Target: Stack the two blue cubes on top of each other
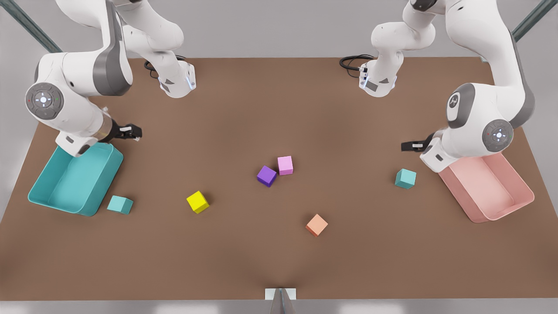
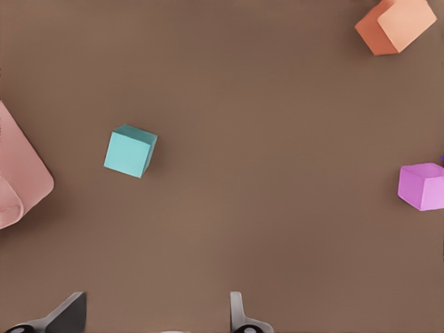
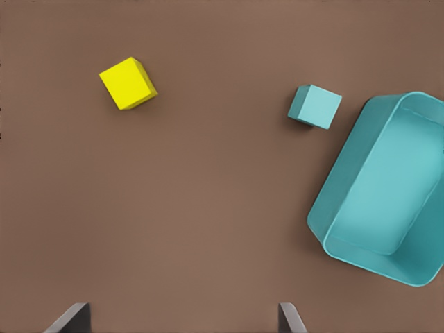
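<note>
Two blue cubes to log. Where do they sit? (Inspector)

Both flat on the brown table, well apart, neither stacked. In the front view, the first blue cube lies just beside the teal bin, at the bin's 4 o'clock, with a small gap between them. The second blue cube lies near the pink bin, at that bin's 9 o'clock. (Assistant)

State of the end effectors? (Inspector)

The right gripper hangs at the teal bin's 1 o'clock, beyond its far corner. Its fingers are spread and hold nothing. Its wrist view looks down on the first blue cube, the teal bin and the yellow cube. The left gripper hangs at the pink bin's 10 o'clock and at 12 o'clock of the second blue cube. Its fingers are likewise parted and empty. Neither gripper touches a cube. (Assistant)

Other items on the surface? (Inspector)

The purple cube and the pink cube sit just beside each other near the table's middle, the pink one at the purple's 2 o'clock. The yellow cube lies at the purple's 8 o'clock. The orange cube lies at the purple's 4 o'clock. (Assistant)
</note>
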